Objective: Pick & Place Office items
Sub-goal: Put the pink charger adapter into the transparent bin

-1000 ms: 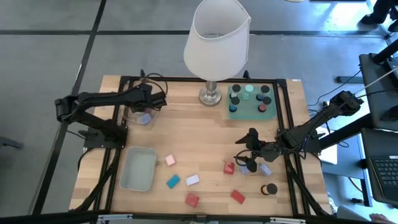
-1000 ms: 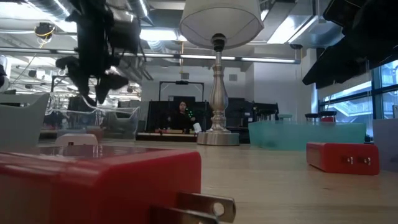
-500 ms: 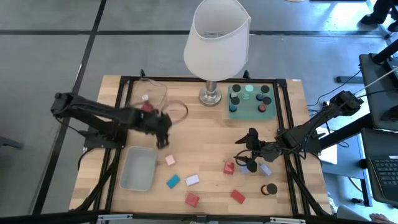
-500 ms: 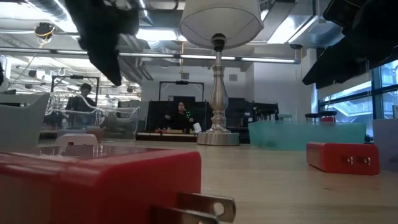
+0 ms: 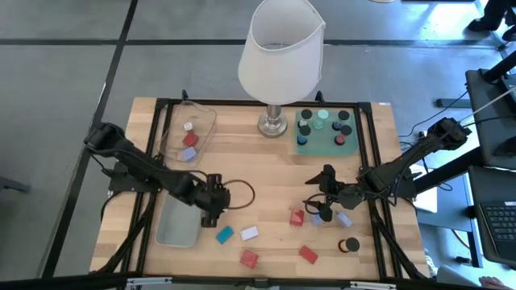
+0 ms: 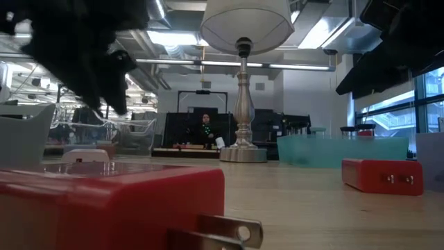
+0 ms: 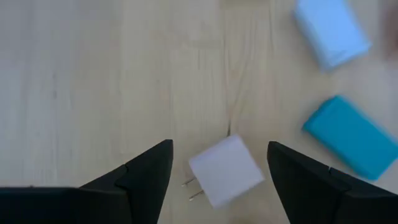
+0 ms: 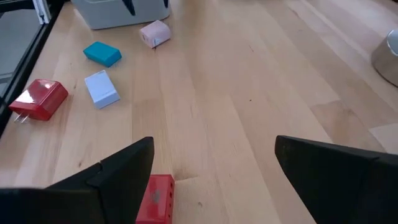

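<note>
left gripper squared up over the pink block

i have the left gripper (image 5: 211, 203) hanging over the pink block (image 7: 225, 170), fingers spread wide and holding nothing. in the left wrist view the block sits between the two fingers (image 7: 146, 171), near centred, its metal prongs pointing toward one finger, so its long axis looks skewed to the closing line. my guess is a small wrist turn is needed before i drop and close. this block lies toward the table's front edge, just beside the grey-blue bin (image 5: 176, 227). a teal block (image 5: 224, 235) and a lavender block (image 5: 249, 233) lie near it, closer to the front edge, apart from it and clear of the fingers.

the left arm is plainly the nearer one. the right gripper (image 5: 325, 193) waits toward the right edge, fingers wide apart and empty, with a red block (image 5: 297, 217) just beside it.

the surface is bare pale wood, flat, with nothing under the block. a clear tray (image 5: 187, 133) near the back left corner holds a few pieces. at the back of the table a lamp (image 5: 280, 56) stands, and the low view shows an open workshop with a person seated far off.
</note>
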`<action>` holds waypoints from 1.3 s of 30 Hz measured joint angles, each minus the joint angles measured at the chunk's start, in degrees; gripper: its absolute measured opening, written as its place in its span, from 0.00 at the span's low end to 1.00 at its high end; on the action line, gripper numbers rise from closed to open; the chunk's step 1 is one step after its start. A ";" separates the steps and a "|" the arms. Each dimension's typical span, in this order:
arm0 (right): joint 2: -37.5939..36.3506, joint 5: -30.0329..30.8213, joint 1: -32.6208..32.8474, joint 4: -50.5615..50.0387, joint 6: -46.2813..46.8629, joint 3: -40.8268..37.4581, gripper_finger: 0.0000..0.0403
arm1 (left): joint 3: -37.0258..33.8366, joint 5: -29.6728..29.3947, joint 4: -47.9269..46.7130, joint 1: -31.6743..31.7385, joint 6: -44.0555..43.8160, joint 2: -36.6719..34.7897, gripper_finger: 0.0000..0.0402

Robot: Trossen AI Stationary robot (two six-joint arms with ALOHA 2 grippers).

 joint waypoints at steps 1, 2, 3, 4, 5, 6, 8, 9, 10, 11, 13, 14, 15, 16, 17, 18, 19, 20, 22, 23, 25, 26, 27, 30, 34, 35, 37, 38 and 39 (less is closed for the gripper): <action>0.00 0.02 0.00 -0.15 0.37 0.00 0.84 | 0.00 -0.01 0.03 -0.13 1.50 0.99 0.65; 0.00 0.00 0.00 -0.30 1.05 0.00 0.84 | 0.00 0.00 0.08 -0.15 3.23 1.92 0.65; 0.00 0.12 0.00 -0.40 1.66 0.00 0.84 | 0.00 0.03 0.08 -0.13 5.27 2.83 0.65; 0.00 0.81 0.00 -0.52 2.37 0.00 0.84 | 0.00 0.05 0.02 -0.13 7.45 3.62 0.64; 0.00 1.67 0.02 -0.57 3.13 0.00 0.84 | -0.02 0.04 0.01 -0.13 9.45 4.17 0.64; 0.00 2.28 0.04 -0.57 3.77 0.00 0.84 | -0.02 0.02 0.04 -0.13 11.04 4.54 0.63; 0.00 2.72 0.03 -0.60 4.09 0.00 0.84 | -0.02 0.00 0.10 -0.13 13.62 5.13 0.63; 0.00 2.66 0.04 -0.60 3.01 0.00 0.84 | -0.04 0.02 0.02 -0.13 14.85 5.31 0.62; 0.00 2.54 0.02 -0.57 2.15 0.00 0.84 | -0.04 0.00 0.08 -0.13 16.01 5.37 0.62; 0.00 2.54 0.04 -0.60 1.42 0.00 0.84 | -0.04 0.00 0.09 -0.13 17.03 5.37 0.61; 0.00 2.51 0.04 -0.57 1.06 0.00 0.84 | -0.04 -0.01 0.10 -0.13 18.90 5.37 0.60; 0.00 2.51 0.04 -0.57 1.05 0.00 0.84 | -0.04 -0.08 0.27 -0.13 19.71 5.37 0.60; 0.00 2.51 0.04 -0.57 1.09 0.00 0.84 | -0.04 -0.36 0.66 -0.13 20.58 5.37 0.59; 0.00 2.50 0.04 -0.57 1.33 0.00 0.84 | -0.04 -0.79 1.10 -0.13 21.46 5.37 0.59; 0.00 2.51 0.04 -0.57 1.51 0.00 0.84 | -0.04 -1.42 1.57 -0.13 22.25 5.37 0.59; 0.00 2.44 0.04 -0.57 1.47 0.00 0.84 | -0.04 -2.20 2.12 -0.11 23.20 5.37 0.58; 0.00 2.38 0.04 -0.57 1.39 0.00 0.84 | -0.04 -2.99 2.77 -0.04 24.16 5.37 0.58; 0.00 2.37 0.04 -0.57 1.32 0.00 0.84 | -0.04 -3.86 3.55 -0.02 25.33 5.37 0.58; 0.00 2.32 0.04 -0.57 1.30 0.00 0.84 | -0.04 -5.61 5.12 -0.02 27.45 5.37 0.57; 0.00 2.34 0.04 -0.57 1.30 0.00 0.84 | -0.04 -6.30 5.89 -0.02 28.44 5.37 0.57; 0.00 2.34 0.04 -0.55 1.30 0.00 0.84 | -0.04 -6.97 7.24 -0.02 29.50 5.37 0.57; 0.00 2.49 0.04 -0.56 1.31 0.00 0.84 | -0.04 -6.97 7.85 -0.02 29.52 5.37 0.57; 0.00 2.67 0.04 -0.55 1.33 0.00 0.84 | -0.04 -6.95 8.37 -0.02 29.53 5.37 0.57; 0.00 1.69 0.04 -0.55 1.35 0.00 0.84 | -0.02 -6.96 9.96 -0.02 29.52 5.37 0.57; 0.00 -1.43 0.04 -0.55 1.34 0.00 0.84 | -0.02 -6.95 11.43 -0.04 25.23 5.37 0.58; 0.00 -2.29 0.04 -0.54 1.36 0.00 0.84 | -0.02 -6.94 11.67 -0.07 23.39 5.37 0.58; 0.00 -3.99 0.04 -0.54 1.36 0.00 0.84 | -0.02 -6.94 11.87 -0.09 20.08 5.37 0.58; 0.00 -4.76 0.04 -0.55 1.36 0.00 0.84 | -0.02 -6.91 12.05 -0.09 19.23 5.37 0.58; 0.00 -5.50 0.04 -0.53 1.36 0.00 0.84 | -0.02 -6.94 12.27 -0.09 18.96 5.37 0.57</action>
